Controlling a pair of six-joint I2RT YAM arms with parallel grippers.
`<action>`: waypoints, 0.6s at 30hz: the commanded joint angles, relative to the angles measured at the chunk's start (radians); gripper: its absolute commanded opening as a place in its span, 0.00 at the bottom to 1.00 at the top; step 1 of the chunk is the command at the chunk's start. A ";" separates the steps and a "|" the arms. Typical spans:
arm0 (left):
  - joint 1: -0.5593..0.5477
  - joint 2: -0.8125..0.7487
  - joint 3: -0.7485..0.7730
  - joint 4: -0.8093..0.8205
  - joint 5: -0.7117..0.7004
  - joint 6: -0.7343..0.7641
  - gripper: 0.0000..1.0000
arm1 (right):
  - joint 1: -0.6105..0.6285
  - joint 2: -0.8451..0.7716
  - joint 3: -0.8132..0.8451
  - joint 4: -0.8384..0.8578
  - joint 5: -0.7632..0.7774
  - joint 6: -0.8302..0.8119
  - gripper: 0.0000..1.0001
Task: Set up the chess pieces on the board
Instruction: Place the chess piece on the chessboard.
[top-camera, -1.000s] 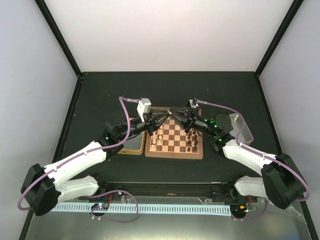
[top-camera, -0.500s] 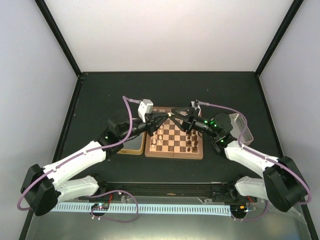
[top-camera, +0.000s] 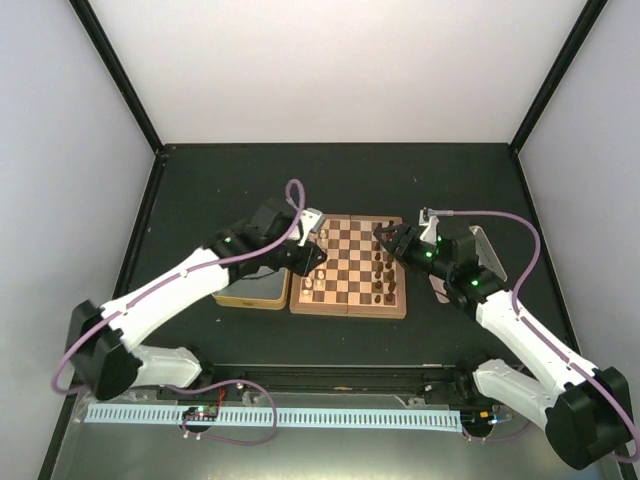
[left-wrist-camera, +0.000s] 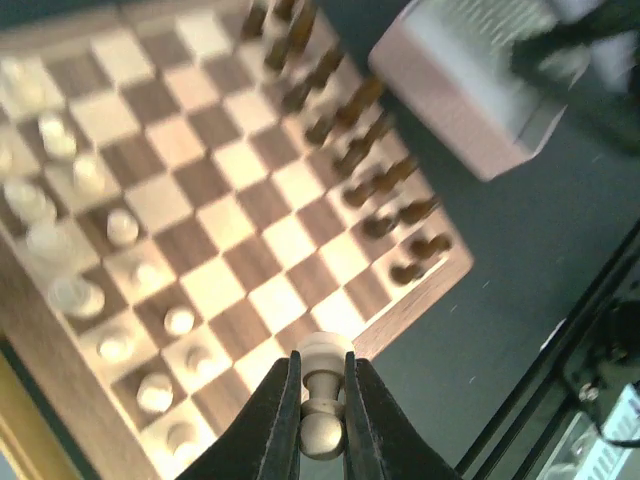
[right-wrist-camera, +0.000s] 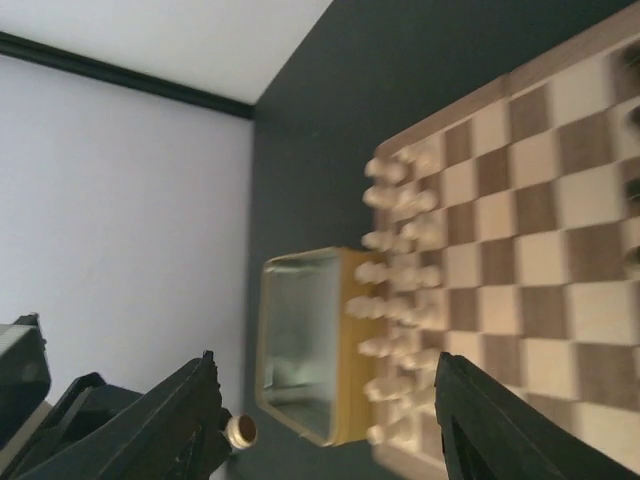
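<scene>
My left claw is clamped on a cream pawn over the board's edge; right claw hangs wide open, empty.

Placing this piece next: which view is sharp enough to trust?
Left wrist: the pale cream wooden pawn in the left claw is crisp, the square wooden chessboard behind it soft. Right wrist: board and cream pieces blurred. Top external: evenly lit, sharp, pieces tiny.
</scene>
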 joint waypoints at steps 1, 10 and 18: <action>-0.031 0.162 0.123 -0.385 -0.075 0.001 0.05 | -0.005 -0.044 0.064 -0.263 0.212 -0.233 0.60; -0.122 0.447 0.318 -0.608 -0.224 0.007 0.04 | -0.006 -0.072 0.053 -0.301 0.274 -0.277 0.60; -0.139 0.558 0.394 -0.642 -0.217 0.017 0.05 | -0.009 -0.088 0.046 -0.318 0.292 -0.293 0.60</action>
